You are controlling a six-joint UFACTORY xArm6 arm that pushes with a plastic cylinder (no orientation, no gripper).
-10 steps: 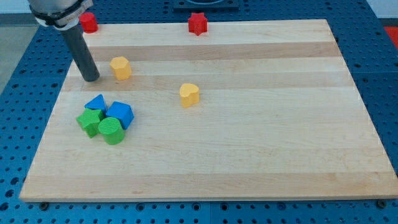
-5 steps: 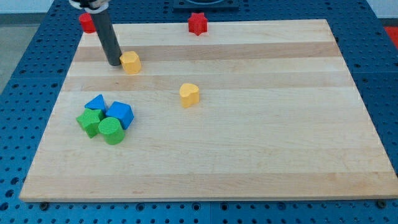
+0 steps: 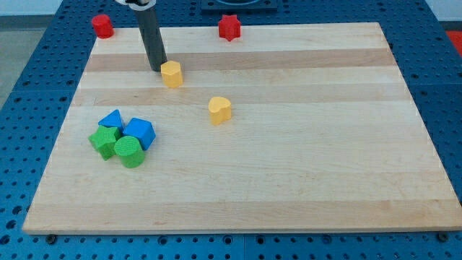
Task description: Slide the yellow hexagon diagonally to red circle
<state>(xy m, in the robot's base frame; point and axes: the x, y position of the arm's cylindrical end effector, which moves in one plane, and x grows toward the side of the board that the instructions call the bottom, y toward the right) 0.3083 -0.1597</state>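
The yellow hexagon (image 3: 172, 74) lies on the wooden board (image 3: 289, 159) toward the view's upper left. My tip (image 3: 158, 68) touches its left side, slightly above it. The red circle (image 3: 102, 25) sits at the board's top left corner, well to the left of my tip. The dark rod rises from the tip out of the view's top.
A red star (image 3: 229, 27) sits at the board's top edge, centre. A second yellow block (image 3: 220, 109) lies right and below the hexagon. At the left, two blue blocks (image 3: 138, 132) (image 3: 111, 119) and two green blocks (image 3: 105, 141) (image 3: 129, 152) form a cluster.
My tip has moved to the right and up along the board, pushing the yellow hexagon rightward, away from the red circle. The other blocks have not moved.
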